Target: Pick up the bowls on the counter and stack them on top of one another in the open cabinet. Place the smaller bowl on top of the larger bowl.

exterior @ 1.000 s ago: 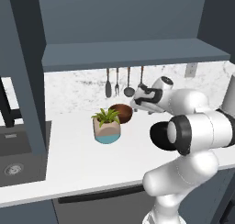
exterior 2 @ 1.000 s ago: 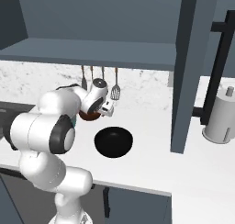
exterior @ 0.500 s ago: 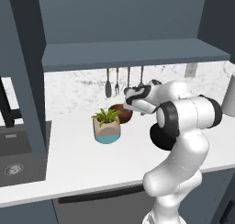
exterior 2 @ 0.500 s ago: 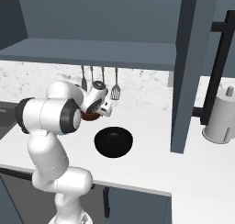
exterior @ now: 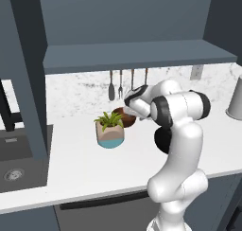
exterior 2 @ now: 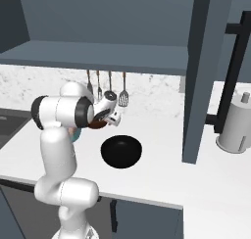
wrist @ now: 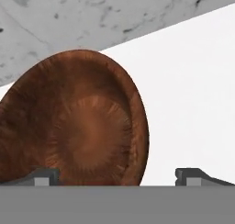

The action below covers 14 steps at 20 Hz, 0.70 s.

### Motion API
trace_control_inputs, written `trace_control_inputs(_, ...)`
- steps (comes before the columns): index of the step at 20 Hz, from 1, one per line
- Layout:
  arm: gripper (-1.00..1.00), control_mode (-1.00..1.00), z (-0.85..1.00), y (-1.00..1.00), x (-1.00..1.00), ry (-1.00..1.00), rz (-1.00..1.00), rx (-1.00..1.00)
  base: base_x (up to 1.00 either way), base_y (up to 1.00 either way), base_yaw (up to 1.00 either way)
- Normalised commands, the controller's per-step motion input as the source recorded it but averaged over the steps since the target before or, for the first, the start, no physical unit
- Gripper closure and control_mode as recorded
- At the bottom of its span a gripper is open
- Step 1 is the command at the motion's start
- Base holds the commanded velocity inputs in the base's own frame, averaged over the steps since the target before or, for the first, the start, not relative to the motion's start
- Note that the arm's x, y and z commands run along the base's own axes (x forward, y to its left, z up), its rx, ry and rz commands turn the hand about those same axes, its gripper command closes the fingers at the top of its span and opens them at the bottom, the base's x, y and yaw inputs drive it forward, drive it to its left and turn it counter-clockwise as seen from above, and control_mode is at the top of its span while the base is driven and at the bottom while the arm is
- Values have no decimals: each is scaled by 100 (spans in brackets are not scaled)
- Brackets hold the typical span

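**Pincer spread at the brown bowl, black bowl waiting**

On the left of the counter (exterior: 71, 164) we see a potted plant (exterior: 110, 129), standing just beside the smaller bowl (exterior: 125, 117) and crowding that side of it, which may be why we reach in from the other flank. The brown bowl sits near the marble backsplash (exterior: 80, 90), under the hanging utensils (exterior: 120, 83). Our pincer (wrist: 117, 175) is spread wide and holds nothing; in the hand view the bowl (wrist: 75, 126) fills the space ahead, its rim lying between the two fingertips (wrist: 43, 176) and nearer the right one. To the right, the larger bowl (exterior 2: 121, 151) rests on open counter, well apart. The open cabinet (exterior 2: 98, 57) above holds neither bowl.
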Motion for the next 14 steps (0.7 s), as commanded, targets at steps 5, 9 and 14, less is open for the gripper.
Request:
trace_control_inputs(5,100,-100,-46,1,29,7,0,0,0,0,0)
trace_control_inputs(9,100,-100,-2,0,6,0,0,0,0,0,0)
trace_control_inputs(14,100,-100,5,0,-1,-3,0,0,0,0,0)
